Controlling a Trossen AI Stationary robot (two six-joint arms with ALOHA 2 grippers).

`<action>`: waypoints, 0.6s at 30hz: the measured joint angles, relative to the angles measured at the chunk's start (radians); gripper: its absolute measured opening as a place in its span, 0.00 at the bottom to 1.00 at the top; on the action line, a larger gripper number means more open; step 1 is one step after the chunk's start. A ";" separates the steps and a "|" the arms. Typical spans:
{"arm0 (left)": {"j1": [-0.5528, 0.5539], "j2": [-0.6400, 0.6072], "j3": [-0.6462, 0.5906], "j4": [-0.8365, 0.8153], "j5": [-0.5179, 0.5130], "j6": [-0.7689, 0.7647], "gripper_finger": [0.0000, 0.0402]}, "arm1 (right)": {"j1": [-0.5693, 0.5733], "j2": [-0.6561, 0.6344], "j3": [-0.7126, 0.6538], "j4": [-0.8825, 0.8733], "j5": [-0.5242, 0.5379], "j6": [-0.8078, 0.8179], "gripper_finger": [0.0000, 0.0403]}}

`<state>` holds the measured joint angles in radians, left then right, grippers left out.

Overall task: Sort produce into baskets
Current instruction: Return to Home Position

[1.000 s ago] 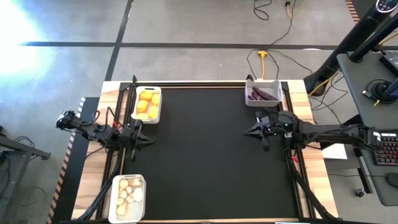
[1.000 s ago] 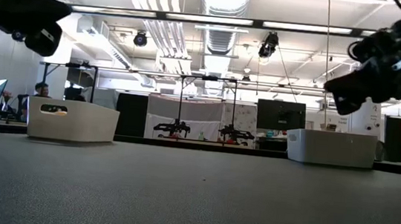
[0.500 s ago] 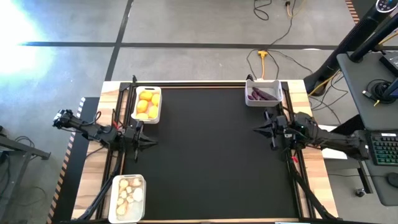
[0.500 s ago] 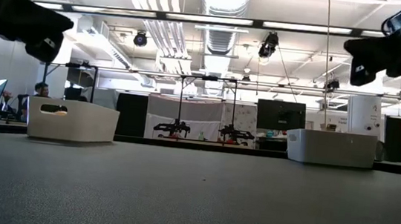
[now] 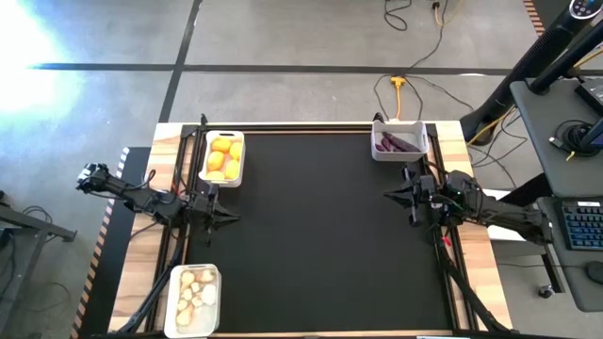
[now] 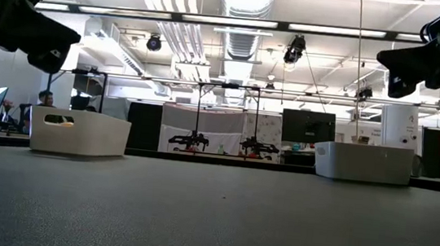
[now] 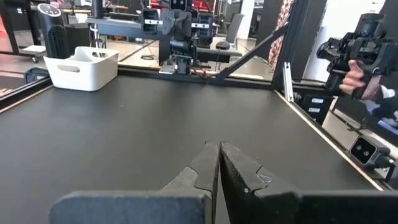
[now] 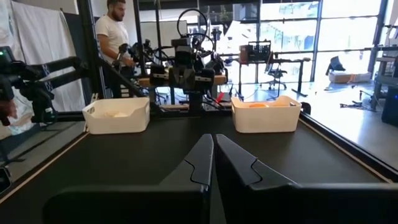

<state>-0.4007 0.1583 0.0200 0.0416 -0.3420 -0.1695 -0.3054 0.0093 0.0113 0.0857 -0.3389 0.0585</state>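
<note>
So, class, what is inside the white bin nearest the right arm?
From above, the bin holds several slim dark purple pieces. They overlap, so their number and anything under them cannot be told. In the low view the bin's wall hides them entirely.

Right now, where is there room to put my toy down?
The middle of the black mat is bare, between the left gripper and right gripper, and so is the corner with no bin. Crowded spots: the left edge, by the lemon bin and beige-piece bin, and beside the purple-piece bin.

lemons (image 5: 222,157) in far-left basket (image 5: 222,134), slim pieces (image 5: 396,144) in far-right basket (image 5: 399,155), lumpy pieces (image 5: 196,290) in near-left basket (image 5: 193,267)
</note>
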 joint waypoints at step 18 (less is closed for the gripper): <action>0.000 0.046 0.000 0.002 0.000 0.000 0.00 | 0.000 0.018 0.000 -0.003 0.000 0.076 0.02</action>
<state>-0.4007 0.2043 0.0196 0.0433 -0.3416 -0.1692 -0.3058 0.0269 0.0109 0.0828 -0.3386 0.1342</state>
